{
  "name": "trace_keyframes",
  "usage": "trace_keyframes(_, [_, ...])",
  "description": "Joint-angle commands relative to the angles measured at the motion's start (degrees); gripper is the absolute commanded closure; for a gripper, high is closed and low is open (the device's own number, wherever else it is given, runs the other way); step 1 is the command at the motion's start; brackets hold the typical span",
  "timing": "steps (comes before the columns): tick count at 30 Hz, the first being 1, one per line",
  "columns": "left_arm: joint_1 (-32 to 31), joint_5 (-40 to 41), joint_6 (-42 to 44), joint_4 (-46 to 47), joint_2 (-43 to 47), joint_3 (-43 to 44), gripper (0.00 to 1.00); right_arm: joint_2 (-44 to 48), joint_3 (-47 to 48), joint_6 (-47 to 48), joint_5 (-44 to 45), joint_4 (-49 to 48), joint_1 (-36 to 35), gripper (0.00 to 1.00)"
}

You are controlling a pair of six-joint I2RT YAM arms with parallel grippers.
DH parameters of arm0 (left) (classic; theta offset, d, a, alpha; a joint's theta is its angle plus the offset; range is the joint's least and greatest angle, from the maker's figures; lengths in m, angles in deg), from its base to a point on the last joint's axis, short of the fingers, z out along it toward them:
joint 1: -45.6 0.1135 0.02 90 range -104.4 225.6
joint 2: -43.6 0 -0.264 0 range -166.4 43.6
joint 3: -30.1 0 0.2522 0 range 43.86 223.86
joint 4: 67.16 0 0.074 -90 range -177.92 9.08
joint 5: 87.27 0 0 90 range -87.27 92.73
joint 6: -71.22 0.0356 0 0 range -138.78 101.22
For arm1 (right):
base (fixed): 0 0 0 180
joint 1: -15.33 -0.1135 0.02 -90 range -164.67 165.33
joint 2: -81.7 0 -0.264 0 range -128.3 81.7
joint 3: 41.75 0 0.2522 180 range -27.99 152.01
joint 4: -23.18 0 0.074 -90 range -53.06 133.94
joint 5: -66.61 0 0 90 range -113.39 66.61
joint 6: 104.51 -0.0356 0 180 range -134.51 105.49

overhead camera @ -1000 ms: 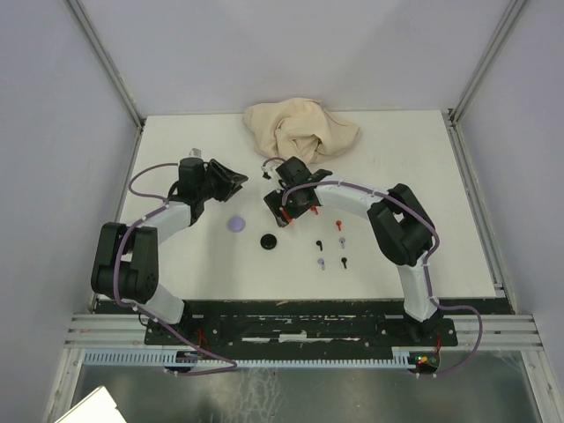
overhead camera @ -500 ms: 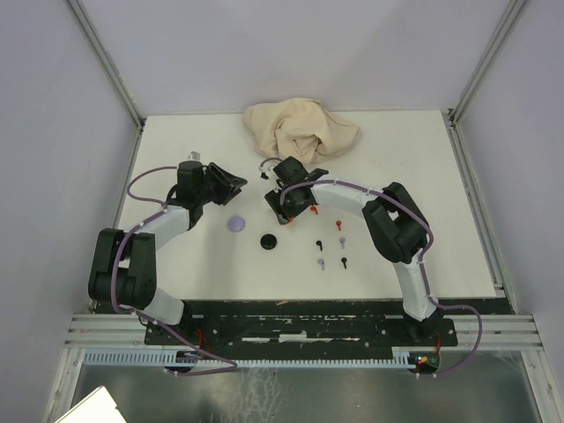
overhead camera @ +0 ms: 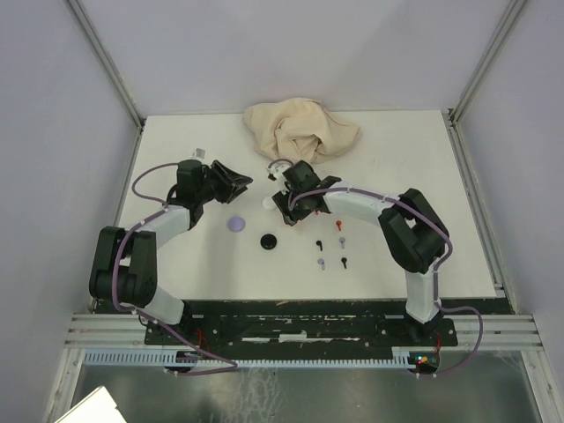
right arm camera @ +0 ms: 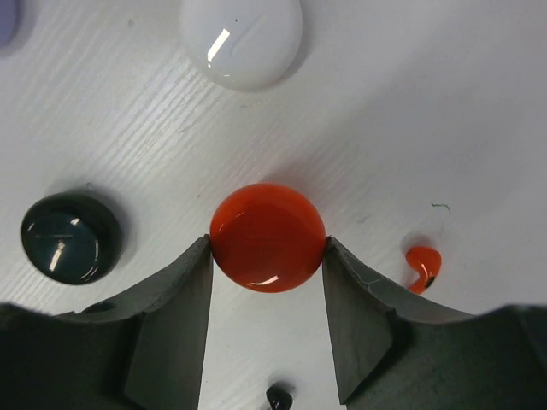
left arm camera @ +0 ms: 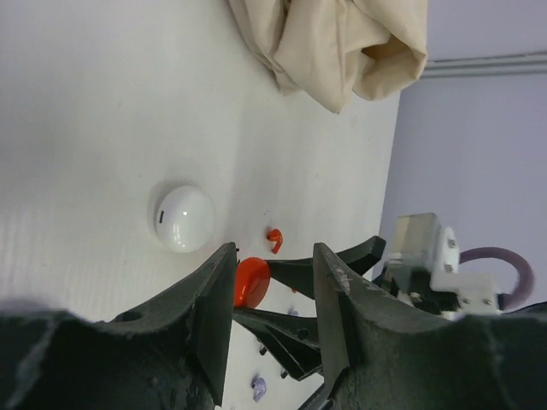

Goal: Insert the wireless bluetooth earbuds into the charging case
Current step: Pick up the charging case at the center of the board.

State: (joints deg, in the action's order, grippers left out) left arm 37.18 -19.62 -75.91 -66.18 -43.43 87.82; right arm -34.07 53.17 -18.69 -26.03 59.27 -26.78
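Earbud (right arm camera: 421, 265), red, lies just beside the right gripper (right arm camera: 267, 245), whose jaws pinch the red case (right arm camera: 267, 231); the left gripper (left arm camera: 272, 249) hangs farther off, jaws part-spread, empty.

From above, my right tool (overhead camera: 287, 210) hides most of the red disc (right arm camera: 267, 237); my wrist view's edge crops a black earbud (right arm camera: 279, 397).

Bright, even light; faint soft shadows on the worktop (overhead camera: 405, 159). Glare spots dot the red case (right arm camera: 267, 237). Wrist-view foregrounds blur.
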Motion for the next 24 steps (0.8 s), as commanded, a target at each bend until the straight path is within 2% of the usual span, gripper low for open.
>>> trace_keyframes(1, [-0.72,-9.06,-2.09,9.94,-1.94,0.68,0.53,10.84,-4.18,0.33,-2.26,-11.50,1.27,0.63])
trace_keyframes(10, [-4.59,-17.85,-4.73,19.92,-6.51,2.21,0.53,17.58,-8.96,0.15,-11.92,-16.87,4.80,0.64])
trace_keyframes(24, [-8.76,-20.54,-3.80,21.03,-9.81,5.63,0.53,18.03,-8.31,0.13,-15.99,-16.21,5.53,0.65])
